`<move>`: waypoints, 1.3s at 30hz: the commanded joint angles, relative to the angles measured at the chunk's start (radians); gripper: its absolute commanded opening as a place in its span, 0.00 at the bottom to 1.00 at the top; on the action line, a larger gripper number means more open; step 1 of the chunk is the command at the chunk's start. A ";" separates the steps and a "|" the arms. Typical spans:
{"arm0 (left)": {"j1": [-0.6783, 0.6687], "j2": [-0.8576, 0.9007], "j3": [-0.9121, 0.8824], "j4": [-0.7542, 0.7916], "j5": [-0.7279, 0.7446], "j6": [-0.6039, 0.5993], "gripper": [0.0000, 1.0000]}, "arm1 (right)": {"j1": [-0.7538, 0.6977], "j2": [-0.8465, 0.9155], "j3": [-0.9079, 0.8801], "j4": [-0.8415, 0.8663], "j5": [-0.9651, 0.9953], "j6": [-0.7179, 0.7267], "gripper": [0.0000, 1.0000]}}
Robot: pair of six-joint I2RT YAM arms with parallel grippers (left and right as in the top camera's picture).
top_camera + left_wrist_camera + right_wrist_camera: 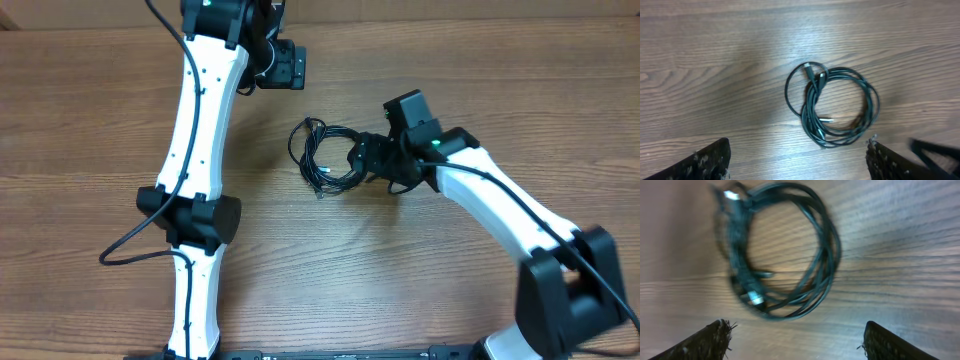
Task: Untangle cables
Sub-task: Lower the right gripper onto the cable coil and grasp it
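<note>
The cables (320,170) lie as one small black coil on the wooden table, a little right of centre. In the left wrist view the cables (808,107) form overlapping loops with plug ends near the top and inside the ring. My left gripper (797,157) hangs open above the table, short of the coil and holding nothing; in the overhead view the left gripper (280,68) is at the far side. My right gripper (362,160) sits at the coil's right edge. Seen from the right wrist, the right gripper (797,337) is open and the blurred cables (831,250) lie just beyond its fingertips.
The left arm (200,130) runs along the table's left side with its own thicker black wire (130,240) looping off it. The right arm (510,215) reaches in from the lower right. Bare wood surrounds the coil.
</note>
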 commanded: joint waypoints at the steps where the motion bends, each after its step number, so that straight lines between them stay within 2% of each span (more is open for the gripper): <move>1: 0.000 -0.080 0.024 -0.003 0.014 0.006 0.87 | 0.001 0.072 -0.011 0.022 0.010 0.008 0.84; 6: 0.000 -0.108 0.024 -0.003 0.014 0.025 0.87 | 0.001 0.128 -0.011 0.059 0.011 0.008 0.84; 17: -0.008 -0.115 0.022 -0.003 0.022 0.029 0.87 | 0.001 0.129 -0.011 0.170 -0.007 0.007 0.84; 21: -0.016 -0.115 0.022 -0.003 0.022 0.043 0.87 | 0.001 0.139 -0.011 0.202 -0.008 0.008 0.78; 27: -0.020 -0.115 0.022 -0.003 0.022 0.043 0.87 | 0.001 0.215 -0.011 0.212 -0.008 0.008 0.75; 29: -0.020 -0.115 0.022 -0.003 0.022 0.048 0.87 | 0.001 0.238 -0.011 0.217 -0.015 0.008 0.68; 30: -0.020 -0.115 0.022 -0.003 0.022 0.051 0.87 | 0.001 0.249 -0.011 0.222 -0.026 0.008 0.59; 31: -0.020 -0.115 0.022 -0.003 0.022 0.051 0.87 | 0.001 0.257 -0.011 0.225 -0.032 0.008 0.27; 32: -0.020 -0.115 0.022 -0.003 0.022 0.051 0.87 | 0.001 0.257 -0.011 0.225 -0.035 0.008 0.04; 39: -0.020 -0.115 0.022 -0.003 0.021 0.051 0.88 | 0.001 0.206 0.070 0.135 -0.055 -0.019 0.04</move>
